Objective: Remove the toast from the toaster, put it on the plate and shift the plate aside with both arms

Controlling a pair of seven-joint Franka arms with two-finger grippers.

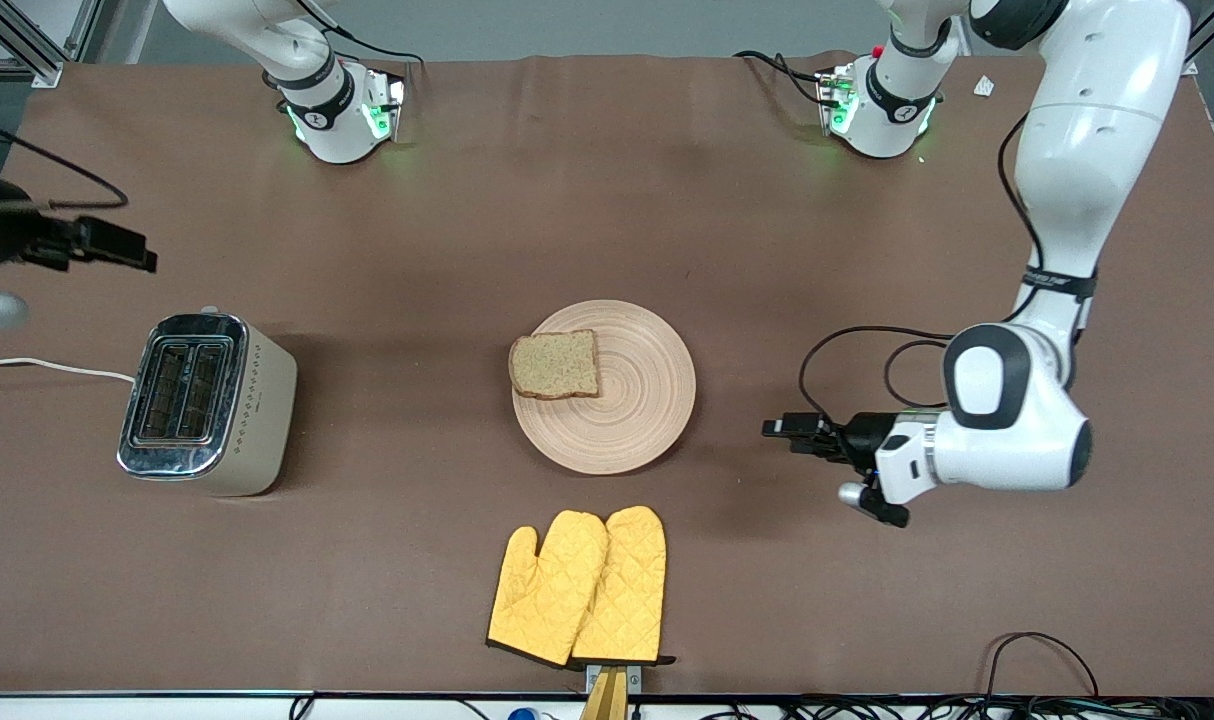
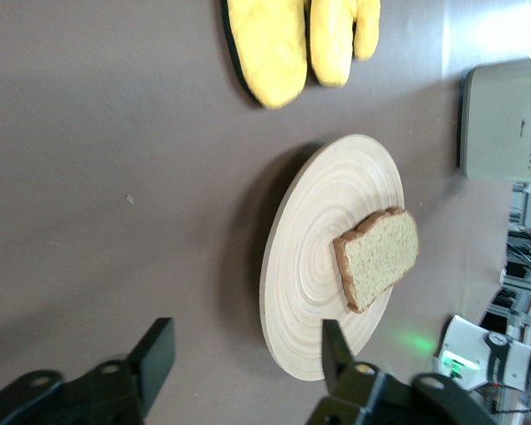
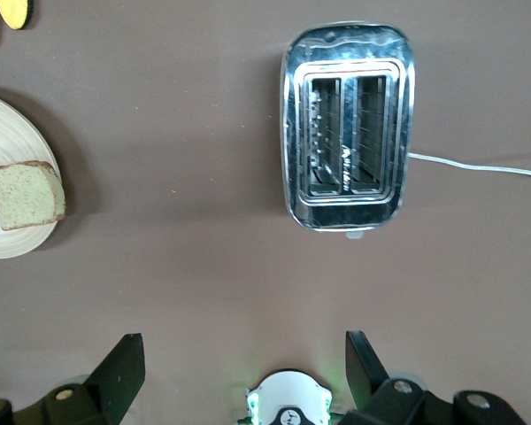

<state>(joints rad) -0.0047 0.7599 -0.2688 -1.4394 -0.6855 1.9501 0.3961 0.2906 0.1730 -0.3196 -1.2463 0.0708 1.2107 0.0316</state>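
Brown toast (image 1: 555,365) lies flat on round beige plate (image 1: 637,400).

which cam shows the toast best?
Left wrist view: the toast is large, its crust edge visible, lying on the plate near the rim. Front view shows it whole but small from above. Right wrist view catches it at the frame edge.
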